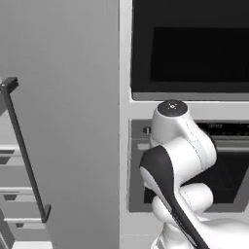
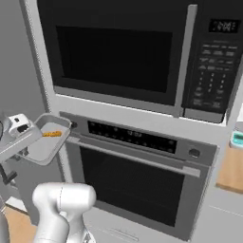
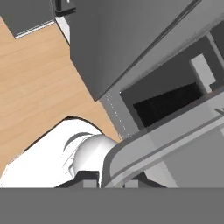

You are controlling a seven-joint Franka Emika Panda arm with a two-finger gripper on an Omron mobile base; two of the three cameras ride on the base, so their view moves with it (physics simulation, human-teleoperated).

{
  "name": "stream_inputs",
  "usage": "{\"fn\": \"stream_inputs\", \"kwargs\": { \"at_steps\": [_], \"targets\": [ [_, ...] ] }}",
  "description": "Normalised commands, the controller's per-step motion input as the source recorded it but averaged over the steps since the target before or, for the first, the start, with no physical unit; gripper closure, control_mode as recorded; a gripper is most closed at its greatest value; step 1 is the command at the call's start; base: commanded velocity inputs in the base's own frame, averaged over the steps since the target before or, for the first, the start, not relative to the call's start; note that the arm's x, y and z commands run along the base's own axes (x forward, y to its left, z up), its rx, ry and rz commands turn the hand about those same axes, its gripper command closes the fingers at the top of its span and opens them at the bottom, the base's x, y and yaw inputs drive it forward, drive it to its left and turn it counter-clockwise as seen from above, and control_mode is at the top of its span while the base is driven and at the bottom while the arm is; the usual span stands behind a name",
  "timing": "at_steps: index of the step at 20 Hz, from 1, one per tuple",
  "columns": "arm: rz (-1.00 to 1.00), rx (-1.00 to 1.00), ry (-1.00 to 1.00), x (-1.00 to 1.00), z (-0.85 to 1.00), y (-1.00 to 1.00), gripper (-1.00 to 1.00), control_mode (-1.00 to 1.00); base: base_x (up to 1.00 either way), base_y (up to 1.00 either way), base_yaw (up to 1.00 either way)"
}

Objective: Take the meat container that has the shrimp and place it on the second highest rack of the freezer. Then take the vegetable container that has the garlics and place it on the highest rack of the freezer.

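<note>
The meat container [image 2: 43, 147], a shallow grey tray, hangs tilted in the air in front of the oven's left edge. The orange shrimp [image 2: 52, 134] lies inside near its upper rim. My gripper [image 2: 28, 138] is shut on the tray's left rim. In the hand view that rim [image 3: 144, 148] runs between my gripper's [image 3: 111, 181] dark tips. The freezer [image 1: 63, 121] stands left of the oven. Its long black bar handle [image 1: 24, 151] and the ends of its white shelves and grey drawers [image 1: 9, 194] show at the far left. The vegetable container and the garlics are out of view.
A black microwave [image 2: 118, 57] sits above a built-in oven [image 2: 137, 180] right behind the held tray. A wooden counter [image 2: 231, 171] lies at the right. Below the hand are wooden floor [image 3: 35, 87] and the freezer's grey panel [image 3: 122, 39]. My own arm [image 1: 180, 160] fills the lower right.
</note>
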Motion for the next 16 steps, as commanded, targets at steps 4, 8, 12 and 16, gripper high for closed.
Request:
{"fn": "stream_inputs", "kwargs": {
  "at_steps": [4,8,12,16],
  "targets": [
    [0.0,0.0,0.0,0.0,0.0,0.0,1.0,1.0,0.0,0.9,0.32],
    [0.0,0.0,0.0,0.0,0.0,0.0,1.0,1.0,-0.19,0.92,0.09],
    [0.0,0.0,0.0,0.0,0.0,0.0,1.0,1.0,-0.07,0.96,0.01],
    [0.0,0.0,0.0,0.0,0.0,0.0,1.0,1.0,0.0,0.82,0.04]
  ]
}}
